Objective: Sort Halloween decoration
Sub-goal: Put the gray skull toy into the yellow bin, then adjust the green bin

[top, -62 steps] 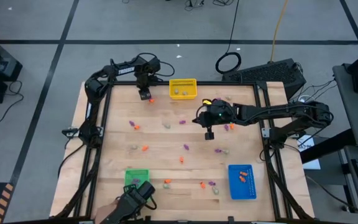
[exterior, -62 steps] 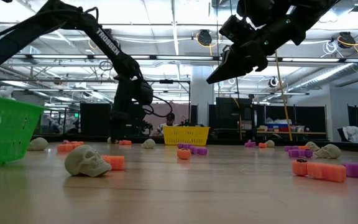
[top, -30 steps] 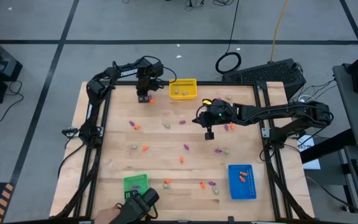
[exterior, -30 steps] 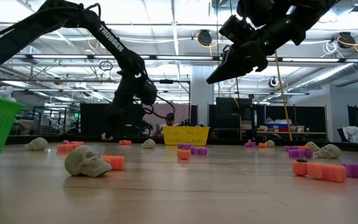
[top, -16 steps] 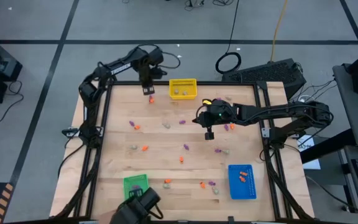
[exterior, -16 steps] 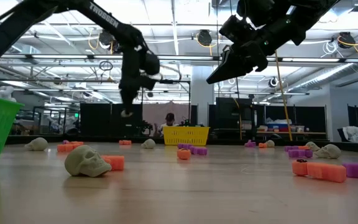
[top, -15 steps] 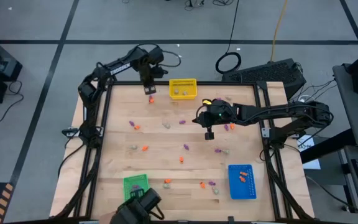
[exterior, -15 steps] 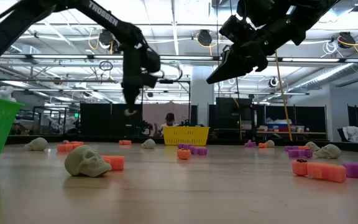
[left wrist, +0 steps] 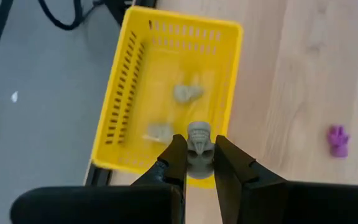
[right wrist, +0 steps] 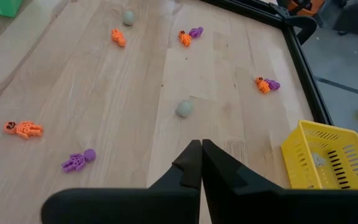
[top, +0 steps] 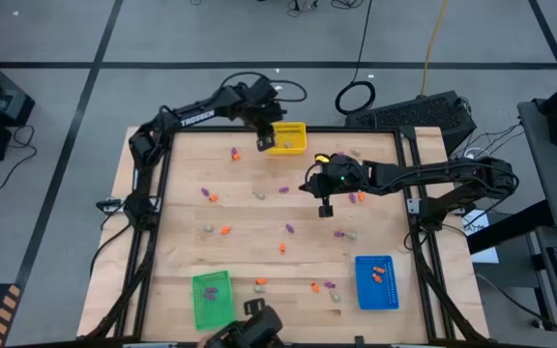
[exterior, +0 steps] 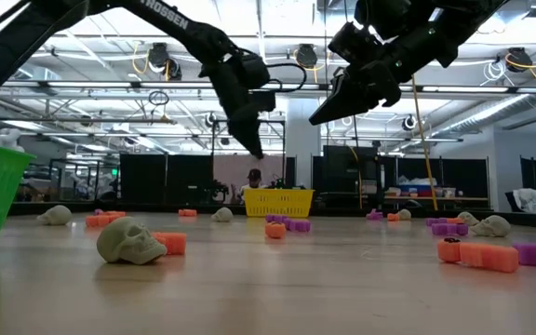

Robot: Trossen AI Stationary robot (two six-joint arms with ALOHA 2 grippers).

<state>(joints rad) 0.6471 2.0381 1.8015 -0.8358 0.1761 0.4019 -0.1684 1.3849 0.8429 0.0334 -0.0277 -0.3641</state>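
Observation:
My left gripper [top: 264,143] [exterior: 254,149] [left wrist: 199,163] is raised at the left wall of the yellow bin [top: 286,138] [left wrist: 166,99] and is shut on a pale grey skull [left wrist: 199,138]. Two more pale skulls [left wrist: 187,93] lie in that bin. My right gripper [top: 325,208] [exterior: 316,119] [right wrist: 201,149] hangs shut, above mid-table, touching nothing. Orange, purple and pale trinkets lie scattered flat on the wood, among them a purple one [top: 289,228], an orange one [top: 235,153] and a skull [exterior: 130,240]. My left gripper pinches the pale grey skull [left wrist: 199,149] between its two fingers [left wrist: 178,158], one on each side of it. The fingers come from above, slanting down. The skull is lifted clear, and part of it sticks out past the fingertips, over the yellow bin's rim.
A green bin [top: 212,298] with a purple trinket and a blue bin [top: 376,281] with orange ones stand near the table's near edge. A dark object [top: 249,333] shows at the near edge. Black frame rails run along the table's sides.
My left gripper has risen from the table's far left part, carrying the pale skull, and swung right toward the yellow bin. The green bin at the near edge has shifted and the dark object beside it has moved right. My right arm has kept still.

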